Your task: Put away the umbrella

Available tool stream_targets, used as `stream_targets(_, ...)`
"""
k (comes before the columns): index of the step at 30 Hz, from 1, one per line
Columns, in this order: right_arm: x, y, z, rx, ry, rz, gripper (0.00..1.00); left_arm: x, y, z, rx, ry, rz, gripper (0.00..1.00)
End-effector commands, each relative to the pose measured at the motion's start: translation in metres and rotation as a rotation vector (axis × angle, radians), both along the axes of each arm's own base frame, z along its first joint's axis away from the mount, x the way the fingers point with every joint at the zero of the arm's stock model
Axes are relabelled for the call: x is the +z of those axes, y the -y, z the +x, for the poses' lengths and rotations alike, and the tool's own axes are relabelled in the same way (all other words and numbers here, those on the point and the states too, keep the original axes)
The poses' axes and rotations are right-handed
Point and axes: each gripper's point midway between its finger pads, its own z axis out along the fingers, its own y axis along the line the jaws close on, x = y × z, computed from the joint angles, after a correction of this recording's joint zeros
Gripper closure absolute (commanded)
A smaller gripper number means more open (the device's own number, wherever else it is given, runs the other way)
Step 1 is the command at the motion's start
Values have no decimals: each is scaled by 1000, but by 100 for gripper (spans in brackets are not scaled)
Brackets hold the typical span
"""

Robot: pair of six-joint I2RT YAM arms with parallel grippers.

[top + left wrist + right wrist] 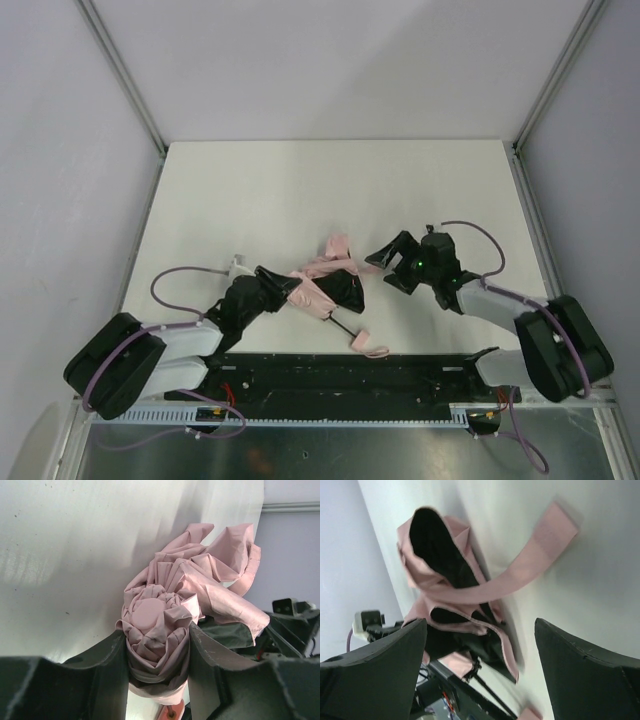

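On the table (300, 190), near centre: left end effector (159, 652) clamped around the umbrella (150, 612), canopy bunched but loose folds spilling out (not tidy yet). Shaft (345, 328) and handle (372, 350) stick out toward the arm bases. Right end effector (480, 625) has jaws wide apart, holding nothing, closure strap (520, 575) lying loose just ahead. Judged roughly halfway: wrapping and fastening left, then stowing, so 2 steps.

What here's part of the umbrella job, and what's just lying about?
Job:
umbrella, clamped in left gripper
its strap, loose ahead of the open right gripper

Not job:
table
black base rail
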Motion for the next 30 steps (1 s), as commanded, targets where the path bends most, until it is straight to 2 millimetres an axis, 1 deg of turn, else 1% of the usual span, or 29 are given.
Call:
stream_targets(1, 7, -4, 41, -153, 48, 127, 10, -13, -7, -9, -37, 3, 83, 100)
stream_targets(3, -5, -12, 43, -166, -11, 188, 12, -15, -7, -10, -36, -2, 82, 100)
stream_targets(6, -21, -27, 42, -229, -92, 257, 13, -15, -7, -11, -36, -9, 75, 100)
stream_targets(9, -33, -36, 47, -304, -133, 311, 23, -12, -5, -11, -40, -3, 69, 100)
stream_targets(10, -36, -38, 50, -325, -142, 327, 30, -12, -4, -10, -41, -1, 68, 100)
stream_targets(11, -38, -40, 53, -339, -146, 345, 38, -11, -4, -10, -42, 1, 66, 100)
stream_targets(12, -40, -42, 56, -347, -152, 361, 48, -11, -3, -10, -42, 0, 65, 100)
stream_targets(13, -41, -43, 58, -349, -152, 376, 61, -10, -3, -10, -43, 1, 64, 100)
stream_targets(15, -38, -43, 62, -334, -131, 394, 82, -10, -2, -10, -44, 4, 66, 100)
stream_targets(16, -36, -42, 64, -320, -111, 386, 90, -10, -3, -9, -43, 3, 69, 100)
stream_targets(17, -33, -39, 65, -309, -90, 364, 95, -11, -4, -10, -43, 2, 73, 100)
stream_targets(20, -15, -25, 76, -272, 0, 207, 99, -15, -6, -11, -39, -6, 81, 100)
stream_targets(24, 36, -1, 85, -255, 169, -15, 100, -20, -8, -13, -33, -14, 91, 100)
stream_targets(27, 75, 14, 89, -277, 272, -91, 100, -20, -10, -13, -31, -8, 99, 100)
stream_targets(30, 109, 21, 92, -308, 334, -84, 100, -20, -11, -14, -30, -6, 98, 100)
